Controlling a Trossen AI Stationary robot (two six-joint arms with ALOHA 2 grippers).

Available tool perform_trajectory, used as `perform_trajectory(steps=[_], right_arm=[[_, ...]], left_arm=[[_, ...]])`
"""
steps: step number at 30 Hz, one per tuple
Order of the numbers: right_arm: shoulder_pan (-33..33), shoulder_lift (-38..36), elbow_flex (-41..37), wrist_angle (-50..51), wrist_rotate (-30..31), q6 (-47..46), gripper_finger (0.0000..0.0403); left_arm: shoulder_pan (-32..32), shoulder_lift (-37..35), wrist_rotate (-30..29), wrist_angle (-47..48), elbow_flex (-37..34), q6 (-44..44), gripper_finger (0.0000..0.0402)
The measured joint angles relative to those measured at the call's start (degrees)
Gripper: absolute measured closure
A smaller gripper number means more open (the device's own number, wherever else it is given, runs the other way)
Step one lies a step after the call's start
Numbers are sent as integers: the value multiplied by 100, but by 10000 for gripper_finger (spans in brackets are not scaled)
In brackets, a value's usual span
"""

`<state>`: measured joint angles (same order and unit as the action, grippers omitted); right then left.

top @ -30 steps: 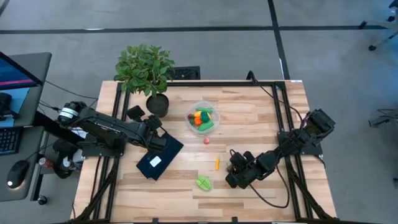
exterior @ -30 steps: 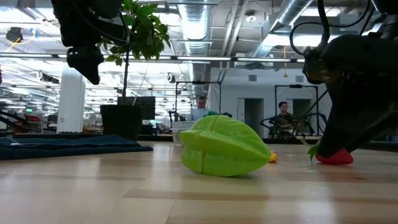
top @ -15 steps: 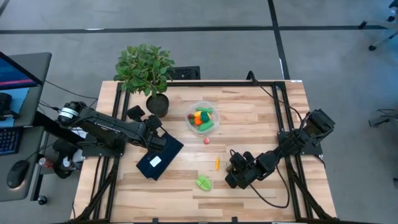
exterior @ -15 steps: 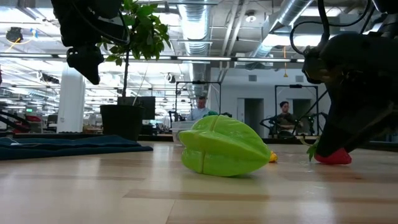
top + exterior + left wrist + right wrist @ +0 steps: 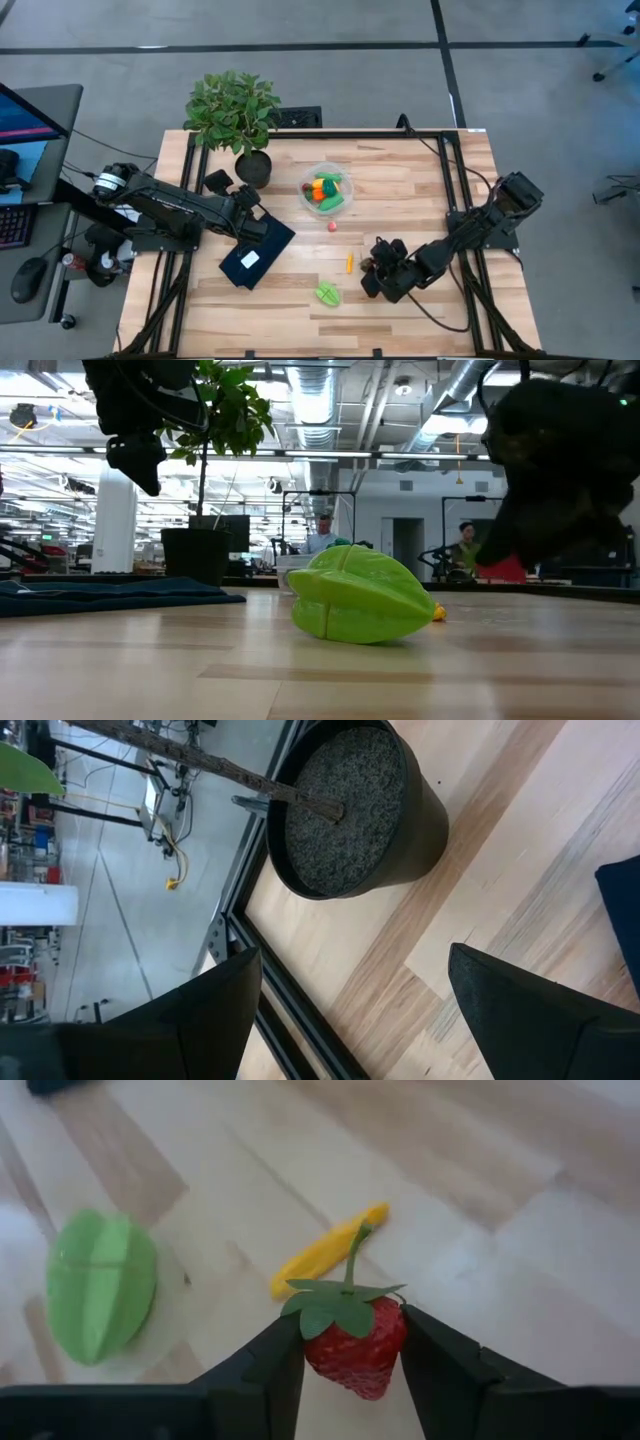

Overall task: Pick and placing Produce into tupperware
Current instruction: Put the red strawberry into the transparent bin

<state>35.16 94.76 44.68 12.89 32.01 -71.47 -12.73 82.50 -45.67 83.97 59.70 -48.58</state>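
My right gripper hangs over the table's near right part, shut on a red strawberry with a green leafy cap. A green ribbed piece and an orange carrot lie flat on the wood beside it. They also show in the right wrist view as the green piece and the carrot. Another small strawberry lies farther off. The round clear tupperware stands on the table with several pieces inside. My left gripper waits open by the plant pot. My right gripper pinches the strawberry's red body between its two fingers, one on each side. The green cap and stem point away from the wrist. In the low view the strawberry hangs clear above the table.
A leafy potted plant stands at the far left corner. A dark flat rectangle with a white label lies under my left arm. Black frame rails run along both sides. People sit in the room beyond the table.
My right gripper has risen from the table, staying shut on the strawberry. The strawberry, which rested on the wood a second ago, is now lifted clear. The green piece and the carrot have stayed in place.
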Motion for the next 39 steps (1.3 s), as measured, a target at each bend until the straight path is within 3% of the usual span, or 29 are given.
perform_trajectory(steps=[13, 26, 39], right_arm=[[-159, -1102, 3, 233, 1446, 744, 259], [-896, -2208, 3, -200, 1494, 2713, 257], [-1933, -2429, 3, -1260, 1172, 4639, 250]], left_arm=[[2, 0, 36, -48, 0, 79, 91], [2, 0, 92, -147, 0, -45, 91], [1, 0, 92, -486, 0, -172, 108]])
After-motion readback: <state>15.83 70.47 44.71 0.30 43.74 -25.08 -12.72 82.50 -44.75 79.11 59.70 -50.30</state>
